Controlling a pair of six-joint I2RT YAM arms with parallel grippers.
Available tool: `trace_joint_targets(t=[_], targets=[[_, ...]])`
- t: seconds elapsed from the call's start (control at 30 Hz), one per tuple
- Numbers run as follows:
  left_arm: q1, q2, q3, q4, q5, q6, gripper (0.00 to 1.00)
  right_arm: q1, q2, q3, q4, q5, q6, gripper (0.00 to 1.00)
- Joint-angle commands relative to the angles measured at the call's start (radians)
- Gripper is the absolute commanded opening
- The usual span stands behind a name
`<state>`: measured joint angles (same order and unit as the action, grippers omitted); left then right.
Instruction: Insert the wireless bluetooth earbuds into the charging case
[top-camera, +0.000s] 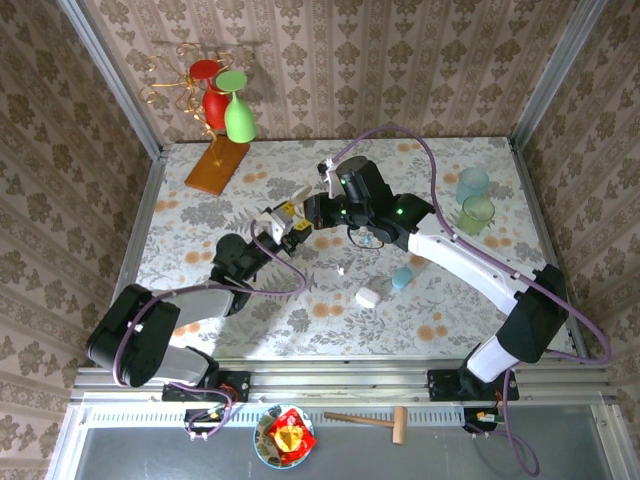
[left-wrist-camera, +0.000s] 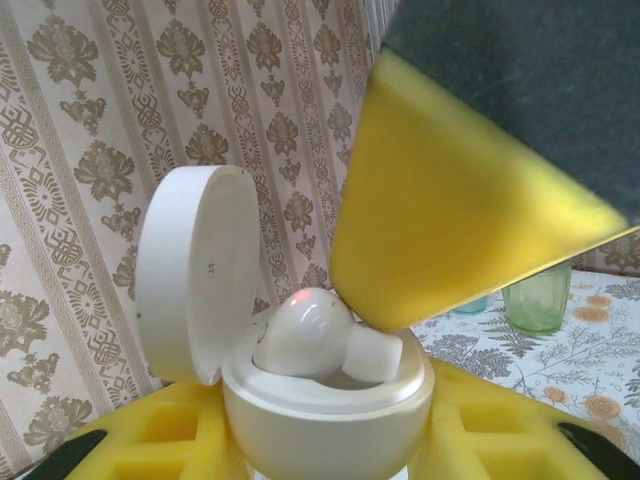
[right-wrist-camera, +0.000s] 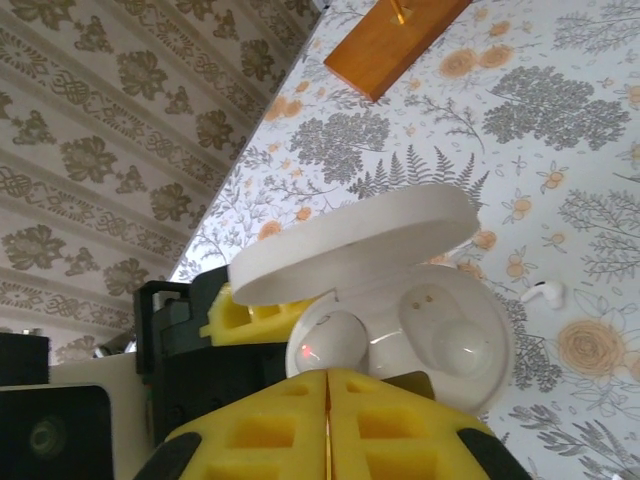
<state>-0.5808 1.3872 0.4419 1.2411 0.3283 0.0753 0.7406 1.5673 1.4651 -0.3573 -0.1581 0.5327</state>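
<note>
My left gripper is shut on the base of the white charging case, whose lid stands open. One white earbud with a red light lies tilted in the left socket. The second socket is empty. My right gripper is shut, its yellow pads pressed together and touching this earbud from above. A second earbud lies loose on the floral table beyond the case.
A white pebble-shaped piece and a light-blue one lie right of the grippers. Two translucent cups, one green and one light-blue, stand at the far right. A wooden stand with red and green glasses is at the back left.
</note>
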Motion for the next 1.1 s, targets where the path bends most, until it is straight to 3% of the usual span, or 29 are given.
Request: trace_joint_targets(t=[0.0, 0.17, 0.7, 1.07], targets=[[0.006, -0.033, 0.012, 0.049, 0.009, 0.006, 0.25, 0.007, -0.003, 0.022, -0.048, 0.036, -0.031, 0.11], [0.006, -0.025, 0.015, 0.048, 0.011, 0.005, 0.25, 0.009, -0.021, 0.018, 0.010, -0.026, -0.018, 0.16], [0.006, -0.013, 0.012, 0.047, 0.017, 0.015, 0.25, 0.009, -0.025, 0.041, 0.005, 0.014, -0.047, 0.31], [0.004, -0.022, 0.011, 0.048, 0.026, 0.017, 0.24, 0.009, 0.045, 0.106, -0.051, 0.003, -0.054, 0.30]])
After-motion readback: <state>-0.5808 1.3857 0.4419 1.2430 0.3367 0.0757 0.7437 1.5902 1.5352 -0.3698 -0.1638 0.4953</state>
